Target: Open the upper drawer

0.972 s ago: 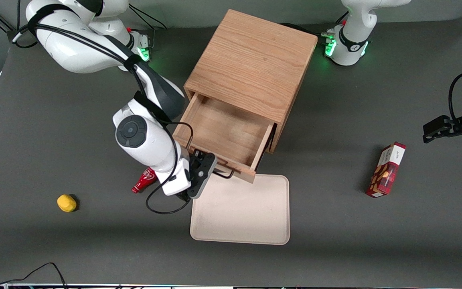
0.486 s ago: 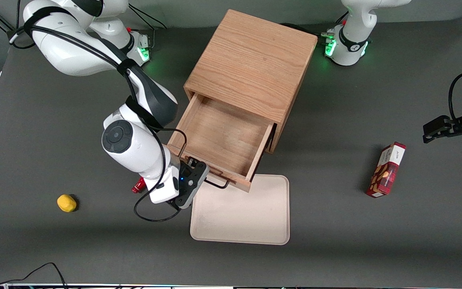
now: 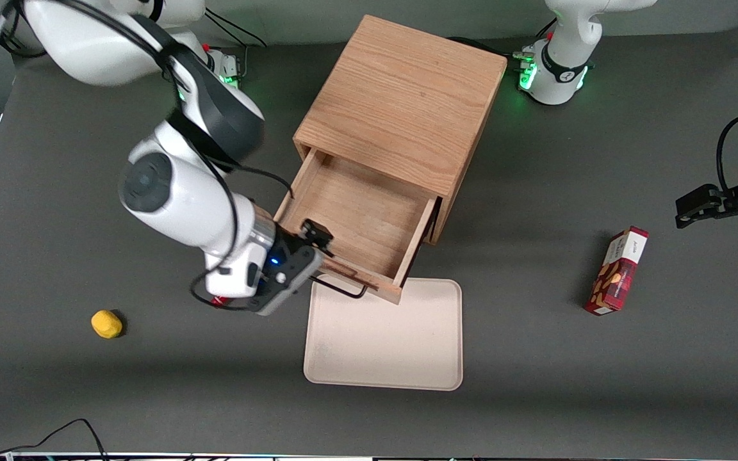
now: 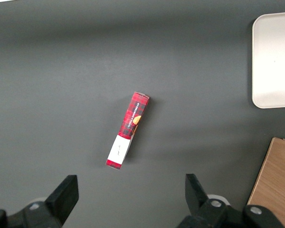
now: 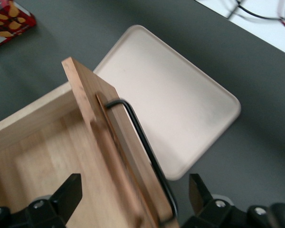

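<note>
The upper drawer (image 3: pixel 356 218) of the wooden cabinet (image 3: pixel 401 96) stands pulled well out, an empty shallow oak tray. Its thin black wire handle (image 3: pixel 342 292) juts from the drawer front over the tray's edge. My gripper (image 3: pixel 315 251) hovers above the drawer's front corner at the working arm's end, open and holding nothing. In the right wrist view the gripper (image 5: pixel 133 197) has its fingers (image 5: pixel 68 194) spread wide, with the drawer front (image 5: pixel 104 137) and the handle (image 5: pixel 142 142) below and between them. The lower drawer is hidden under the upper one.
A cream tray (image 3: pixel 382 339) lies on the table just in front of the open drawer, also in the right wrist view (image 5: pixel 180 90). A red can (image 3: pixel 216 299) peeks from under my wrist. A yellow object (image 3: pixel 106 323) and a red cookie box (image 3: pixel 617 270) lie farther off.
The drawer slid a little farther out. Then my gripper rose, shifting toward the working arm's end; the arm swung up.
</note>
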Motion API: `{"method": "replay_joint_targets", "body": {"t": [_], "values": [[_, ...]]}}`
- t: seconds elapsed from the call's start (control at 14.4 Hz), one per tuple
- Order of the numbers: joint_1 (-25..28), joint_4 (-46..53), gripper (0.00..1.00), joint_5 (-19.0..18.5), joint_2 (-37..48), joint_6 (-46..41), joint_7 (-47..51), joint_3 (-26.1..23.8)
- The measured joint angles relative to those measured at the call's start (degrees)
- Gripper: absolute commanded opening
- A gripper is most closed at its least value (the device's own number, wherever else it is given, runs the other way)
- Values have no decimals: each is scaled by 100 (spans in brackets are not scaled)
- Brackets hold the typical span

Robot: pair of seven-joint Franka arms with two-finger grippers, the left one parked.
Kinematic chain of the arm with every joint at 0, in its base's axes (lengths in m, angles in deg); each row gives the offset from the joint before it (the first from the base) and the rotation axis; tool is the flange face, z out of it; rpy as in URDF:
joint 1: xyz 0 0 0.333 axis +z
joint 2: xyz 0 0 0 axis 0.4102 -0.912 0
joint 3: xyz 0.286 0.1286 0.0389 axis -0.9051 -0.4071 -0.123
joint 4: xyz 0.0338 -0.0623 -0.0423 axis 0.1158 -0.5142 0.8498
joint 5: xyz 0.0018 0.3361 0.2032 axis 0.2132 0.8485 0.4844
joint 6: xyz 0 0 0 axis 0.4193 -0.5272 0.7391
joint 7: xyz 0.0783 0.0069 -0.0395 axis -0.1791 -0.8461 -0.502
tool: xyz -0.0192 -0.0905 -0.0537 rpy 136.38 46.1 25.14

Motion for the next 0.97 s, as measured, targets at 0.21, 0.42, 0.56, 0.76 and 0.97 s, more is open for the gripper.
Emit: {"method": "replay_joint_targets", "body": {"t": [0.21,0.42,0.56,0.76,0.97], "values": [[-45,-123,100,2,1218,-1342,190,985],[-72,-1034,100,30,2441,-1579,190,2181],[-83,-1746,100,72,3065,-1511,191,2774],[-86,-2612,100,282,3679,-1269,207,3489],[-88,-2756,100,408,3812,-1174,205,4052]]}}
